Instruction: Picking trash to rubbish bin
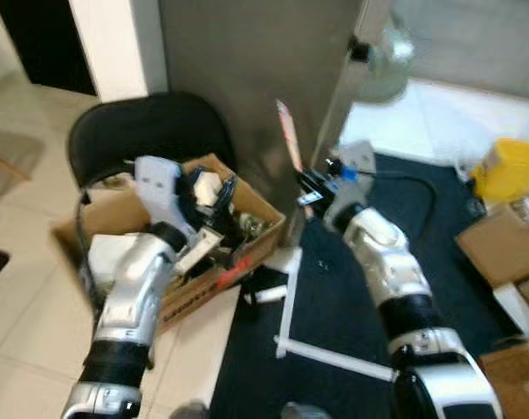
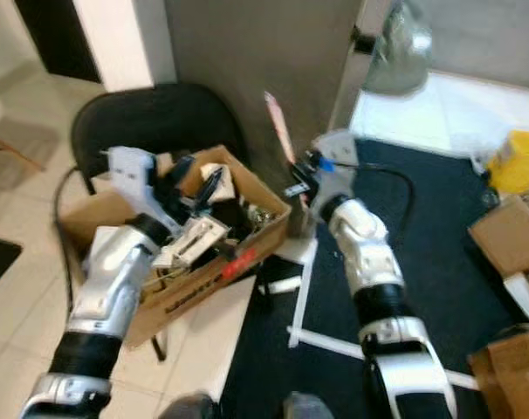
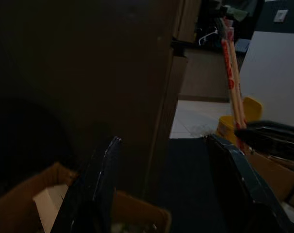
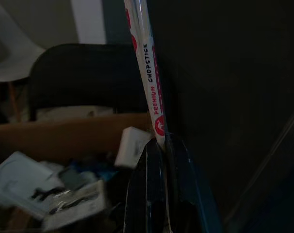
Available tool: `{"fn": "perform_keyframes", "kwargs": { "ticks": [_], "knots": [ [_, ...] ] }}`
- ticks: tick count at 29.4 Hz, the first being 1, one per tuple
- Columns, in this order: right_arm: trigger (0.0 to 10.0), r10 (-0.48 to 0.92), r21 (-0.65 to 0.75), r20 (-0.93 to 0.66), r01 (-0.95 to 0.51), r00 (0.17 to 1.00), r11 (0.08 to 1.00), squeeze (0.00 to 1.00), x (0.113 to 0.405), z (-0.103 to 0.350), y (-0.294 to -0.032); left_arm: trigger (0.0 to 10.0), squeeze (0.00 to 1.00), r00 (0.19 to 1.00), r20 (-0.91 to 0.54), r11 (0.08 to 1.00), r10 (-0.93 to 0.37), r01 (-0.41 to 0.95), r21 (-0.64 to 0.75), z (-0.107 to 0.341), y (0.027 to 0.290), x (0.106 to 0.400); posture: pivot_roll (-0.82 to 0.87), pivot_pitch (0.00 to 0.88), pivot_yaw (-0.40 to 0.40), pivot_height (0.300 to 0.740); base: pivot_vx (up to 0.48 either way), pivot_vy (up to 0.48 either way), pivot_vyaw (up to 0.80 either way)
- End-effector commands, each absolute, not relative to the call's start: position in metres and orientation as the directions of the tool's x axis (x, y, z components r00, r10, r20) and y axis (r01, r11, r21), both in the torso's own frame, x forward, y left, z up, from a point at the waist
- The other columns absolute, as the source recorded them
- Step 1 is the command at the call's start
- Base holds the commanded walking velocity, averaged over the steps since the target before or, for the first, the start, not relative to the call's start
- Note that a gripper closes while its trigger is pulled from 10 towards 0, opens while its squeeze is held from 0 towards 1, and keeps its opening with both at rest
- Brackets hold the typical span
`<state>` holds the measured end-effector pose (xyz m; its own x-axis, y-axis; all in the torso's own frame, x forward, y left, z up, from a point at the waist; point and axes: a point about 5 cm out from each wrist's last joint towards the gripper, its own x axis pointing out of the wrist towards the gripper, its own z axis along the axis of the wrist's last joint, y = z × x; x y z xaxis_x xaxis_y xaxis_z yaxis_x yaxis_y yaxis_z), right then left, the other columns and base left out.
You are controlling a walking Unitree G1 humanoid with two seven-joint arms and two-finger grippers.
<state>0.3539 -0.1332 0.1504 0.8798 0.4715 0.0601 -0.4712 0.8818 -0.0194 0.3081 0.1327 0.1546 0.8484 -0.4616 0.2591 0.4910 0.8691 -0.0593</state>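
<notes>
A brown cardboard box (image 1: 203, 292) stuffed with assorted trash rests on a black chair (image 1: 151, 127). My right gripper (image 1: 310, 188) is shut on a long white-and-red chopstick packet (image 1: 289, 135), which stands upright just past the box's right corner. In the right wrist view the packet (image 4: 146, 63) rises from between the closed fingertips (image 4: 152, 155), with the box's contents beyond. My left gripper (image 1: 210, 194) hovers over the middle of the box, open. Nothing lies between its fingers (image 3: 106, 179).
A tall grey cabinet (image 1: 247, 70) stands right behind the box. A dark carpet (image 1: 334, 305) with white strips (image 1: 286, 305) lies to the right. Further right are a yellow container (image 1: 506, 168) and more cardboard boxes (image 1: 500, 244). Pale tiles cover the floor on the left.
</notes>
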Motion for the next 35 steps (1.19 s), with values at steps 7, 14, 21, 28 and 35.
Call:
{"fn": "perform_keyframes", "kwargs": {
  "ticks": [7,14,21,28,35],
  "knots": [
    [10.0,0.520,-0.122,0.062,-0.511,0.852,0.851,0.00,0.352,0.156,-0.132,10.0,0.00,0.854,0.214,0.878,-0.473,0.478,0.031,0.156,0.143,0.296,-0.06,0.000,-0.028,0.740,0.000,0.000,0.65],
    [10.0,0.528,-0.204,0.071,-0.506,0.846,0.838,0.00,0.362,0.176,-0.131,10.0,0.00,0.918,0.079,0.912,-0.390,0.373,0.168,0.156,0.164,0.288,-0.03,0.000,-0.037,0.740,0.000,0.000,0.00],
    [10.0,0.473,-0.269,0.053,-0.444,0.879,0.855,0.00,0.374,0.190,-0.122,10.0,0.00,0.959,0.018,0.948,-0.282,0.276,0.160,0.153,0.180,0.280,-0.03,0.000,-0.037,0.740,0.000,0.000,0.00],
    [10.0,0.475,-0.355,-0.045,-0.458,0.879,0.815,0.00,0.383,0.185,-0.092,10.0,0.00,0.970,0.002,0.960,-0.243,0.241,0.142,0.158,0.191,0.280,-0.01,0.000,-0.045,0.740,0.000,0.000,0.00],
    [10.0,0.527,-0.358,-0.069,-0.514,0.847,0.779,0.00,0.378,0.176,-0.076,10.0,0.00,0.969,-0.025,0.962,-0.246,0.247,0.120,0.159,0.186,0.276,-0.02,0.000,-0.052,0.740,0.000,0.000,0.00]
  ]
}}
